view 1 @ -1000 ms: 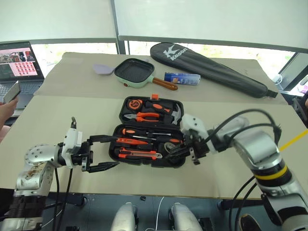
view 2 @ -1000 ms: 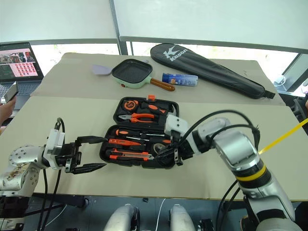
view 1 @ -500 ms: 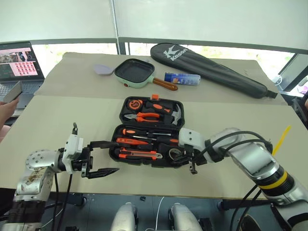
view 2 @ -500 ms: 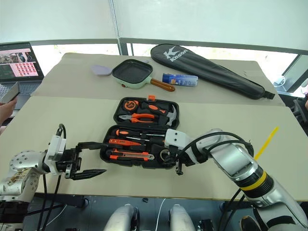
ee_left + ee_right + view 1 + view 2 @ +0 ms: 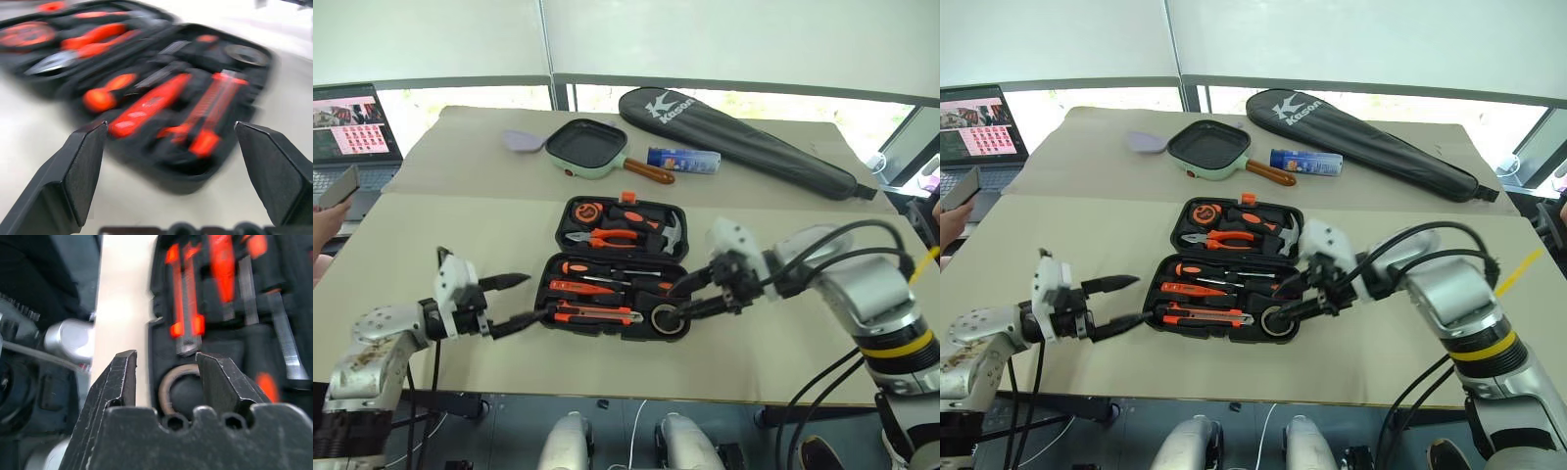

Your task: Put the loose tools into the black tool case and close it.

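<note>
The black tool case lies open mid-table. Its near half holds two black-and-orange screwdrivers, the utility knife and, in the near right corner, the dark tape roll. My right gripper hovers just over that corner, open, with nothing between its fingers; the roll lies below and beyond them. My left gripper is wide open at the case's left edge, pointing at it, fingers empty.
Pliers, a hammer and a tape measure sit in the case's far half. Behind it lie a green pan, a blue can and a long black racket bag. A laptop and a person's hand holding a phone are at the far left.
My right gripper has lifted off the case's near right corner and opened, leaving the tape roll in its slot. My left gripper has turned and drawn back a little from the case's left edge.
</note>
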You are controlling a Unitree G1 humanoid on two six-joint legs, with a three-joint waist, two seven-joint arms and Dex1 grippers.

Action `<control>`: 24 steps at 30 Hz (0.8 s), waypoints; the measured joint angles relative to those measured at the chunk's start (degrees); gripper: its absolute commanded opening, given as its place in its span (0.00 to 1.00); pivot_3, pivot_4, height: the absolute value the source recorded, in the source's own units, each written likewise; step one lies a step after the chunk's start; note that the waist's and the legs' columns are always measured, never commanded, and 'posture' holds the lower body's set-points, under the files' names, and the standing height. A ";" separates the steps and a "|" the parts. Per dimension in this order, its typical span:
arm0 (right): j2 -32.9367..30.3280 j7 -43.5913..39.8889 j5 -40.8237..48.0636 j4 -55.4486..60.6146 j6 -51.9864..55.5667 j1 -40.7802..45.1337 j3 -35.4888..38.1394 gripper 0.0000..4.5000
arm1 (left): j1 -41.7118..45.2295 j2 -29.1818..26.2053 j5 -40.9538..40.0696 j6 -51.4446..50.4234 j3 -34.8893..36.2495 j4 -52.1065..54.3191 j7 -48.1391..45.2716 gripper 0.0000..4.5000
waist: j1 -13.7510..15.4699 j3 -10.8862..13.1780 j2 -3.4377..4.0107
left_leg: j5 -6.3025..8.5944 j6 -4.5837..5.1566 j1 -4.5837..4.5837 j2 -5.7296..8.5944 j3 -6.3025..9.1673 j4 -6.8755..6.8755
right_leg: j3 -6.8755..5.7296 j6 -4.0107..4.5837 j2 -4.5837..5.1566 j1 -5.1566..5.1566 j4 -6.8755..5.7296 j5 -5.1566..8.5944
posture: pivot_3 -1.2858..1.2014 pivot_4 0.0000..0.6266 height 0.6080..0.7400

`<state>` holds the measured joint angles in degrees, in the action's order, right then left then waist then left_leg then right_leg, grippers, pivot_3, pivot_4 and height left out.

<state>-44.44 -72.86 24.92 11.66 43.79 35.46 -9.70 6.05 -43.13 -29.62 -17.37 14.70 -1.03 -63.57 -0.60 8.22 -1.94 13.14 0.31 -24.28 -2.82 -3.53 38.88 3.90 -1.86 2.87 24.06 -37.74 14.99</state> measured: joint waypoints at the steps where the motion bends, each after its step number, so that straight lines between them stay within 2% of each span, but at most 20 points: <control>1: 1.66 2.36 -1.29 -3.85 -4.83 -0.86 2.01 0.27 | 1.39 0.04 0.34 -0.96 0.36 -1.45 2.63 0.65 | -0.05 -0.02 -0.03 | 0.00 0.00 0.02 0.00 -0.01 0.00 | 0.00 0.00 -0.01 -0.02 -0.01 0.00 | 0.52 0.24 1.00; 4: 3.44 7.19 -7.04 -12.24 -17.12 -2.95 2.64 0.04 | 5.12 1.44 1.80 -1.94 0.45 -5.14 7.82 0.39 | 0.08 -0.01 -0.04 | 0.00 0.00 -0.01 0.04 -0.07 -0.01 | 0.01 0.00 0.00 0.03 -0.04 0.00 | 0.52 0.24 1.00; 5: 3.99 8.59 -8.83 -14.47 -20.42 -3.45 2.61 0.00 | 6.37 2.12 2.71 -1.94 0.20 -6.41 9.40 0.31 | 0.06 0.01 -0.06 | 0.00 0.00 -0.07 0.04 -0.08 -0.01 | 0.02 -0.01 0.01 0.08 -0.02 -0.01 | 0.52 0.24 1.00; 9: 7.53 14.90 -15.47 -23.53 -31.53 -3.98 1.58 0.00 | 13.28 5.65 7.42 -1.24 -3.08 -12.53 14.92 0.01 | -0.09 0.02 -0.08 | -0.01 -0.02 -0.08 0.08 -0.12 0.00 | 0.04 0.00 0.01 0.10 -0.13 -0.01 | 0.52 0.24 1.00; 14: 10.67 18.18 -21.45 -29.35 -35.83 -3.91 -1.28 0.00 | 19.90 8.95 12.06 0.49 -8.33 -18.00 16.24 0.01 | -0.20 0.02 -0.08 | -0.01 -0.02 -0.06 0.07 -0.14 -0.01 | 0.06 0.00 -0.02 0.12 -0.17 -0.01 | 0.52 0.24 1.00; 17: 13.47 18.95 -22.07 -29.62 -36.14 -3.91 -2.53 0.00 | 22.73 11.18 14.26 1.29 -11.13 -20.77 16.86 0.01 | -0.33 0.02 -0.08 | -0.01 -0.02 -0.07 0.05 -0.11 -0.01 | 0.09 0.00 -0.07 0.12 -0.19 -0.01 | 0.52 0.24 1.00; 24: 13.09 18.71 -22.68 -28.86 -36.16 -4.55 -2.38 0.00 | 24.89 11.36 16.54 2.14 -13.90 -23.76 12.86 0.01 | -0.07 0.02 -0.07 | -0.01 -0.02 -0.02 0.07 -0.11 -0.01 | 0.09 0.00 -0.06 0.06 -0.19 -0.01 | 0.52 0.24 1.00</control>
<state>-31.35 -54.16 2.24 -17.20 7.63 30.91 -12.07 30.95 -31.77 -13.08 -15.23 0.80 -24.79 -50.71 -0.67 8.24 -2.01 13.13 0.29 -24.31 -2.75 -3.64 38.87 3.99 -1.87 2.81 24.12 -37.93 14.98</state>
